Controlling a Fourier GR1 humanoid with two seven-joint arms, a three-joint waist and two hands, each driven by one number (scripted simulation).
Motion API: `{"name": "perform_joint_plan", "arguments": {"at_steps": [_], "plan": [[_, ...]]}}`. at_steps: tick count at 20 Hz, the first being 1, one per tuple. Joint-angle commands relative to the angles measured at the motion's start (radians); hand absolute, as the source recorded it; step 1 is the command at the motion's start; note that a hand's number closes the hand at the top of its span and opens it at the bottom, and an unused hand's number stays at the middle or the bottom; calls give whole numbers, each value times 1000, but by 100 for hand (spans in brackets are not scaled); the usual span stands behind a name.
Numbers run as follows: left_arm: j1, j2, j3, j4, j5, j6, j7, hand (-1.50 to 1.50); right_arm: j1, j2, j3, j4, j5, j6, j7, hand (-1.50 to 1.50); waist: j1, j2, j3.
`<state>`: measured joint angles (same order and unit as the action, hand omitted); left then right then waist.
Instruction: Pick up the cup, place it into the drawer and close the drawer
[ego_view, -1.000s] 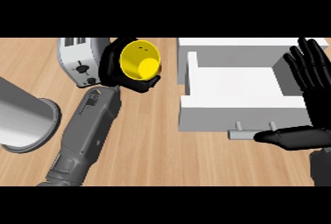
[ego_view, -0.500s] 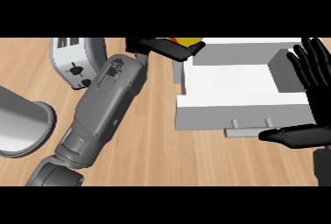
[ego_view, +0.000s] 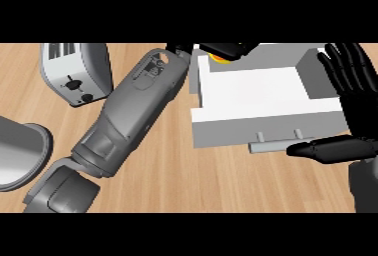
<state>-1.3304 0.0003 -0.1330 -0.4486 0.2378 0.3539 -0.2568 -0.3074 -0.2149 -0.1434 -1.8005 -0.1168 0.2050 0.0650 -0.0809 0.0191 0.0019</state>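
The yellow cup (ego_view: 218, 58) shows only as a small sliver at the top edge, over the far left corner of the drawer. My left hand (ego_view: 230, 49) is curled round it and hides most of it; the grey left forearm runs up to it from the lower left. The white drawer (ego_view: 258, 97) stands pulled open, its inside bare, with a grey handle (ego_view: 277, 146) on its front. My right hand (ego_view: 348, 75) is open at the drawer's right side, fingers straight up, its thumb lying just right of the handle.
A silver toaster (ego_view: 74, 70) stands at the upper left on the wooden counter (ego_view: 207, 185). A grey round vessel (ego_view: 18, 155) sits at the left edge, close to my left elbow.
My left arm has swung right and farther away, carrying the cup from beside the toaster to above the drawer's far left corner. The right hand has barely moved.
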Motion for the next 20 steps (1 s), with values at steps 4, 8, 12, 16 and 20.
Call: {"name": "perform_joint_plan", "arguments": {"at_steps": [4, 8, 12, 16, 20], "plan": [[-14, 0, -119, 144, 55, -59, 45, 150, -13, -8, 14, 1, -17, 31, -2, -150, -64, 15, 1], [7, 0, -178, 173, 54, -109, 44, 150, -59, -10, 22, 18, -22, 37, 3, -150, -91, 28, 1], [48, 0, -230, 158, 68, -101, -7, -150, -81, 9, 50, 27, -3, 28, 0, -150, -101, 30, 0], [56, 0, -191, 122, 162, -92, -26, -150, -98, 11, 65, 50, -103, 112, 9, -150, -127, 36, 0], [49, 0, -153, 70, 251, -112, -86, -150, -92, 24, 145, 27, -166, 216, 6, 150, -139, 35, -1]]}}
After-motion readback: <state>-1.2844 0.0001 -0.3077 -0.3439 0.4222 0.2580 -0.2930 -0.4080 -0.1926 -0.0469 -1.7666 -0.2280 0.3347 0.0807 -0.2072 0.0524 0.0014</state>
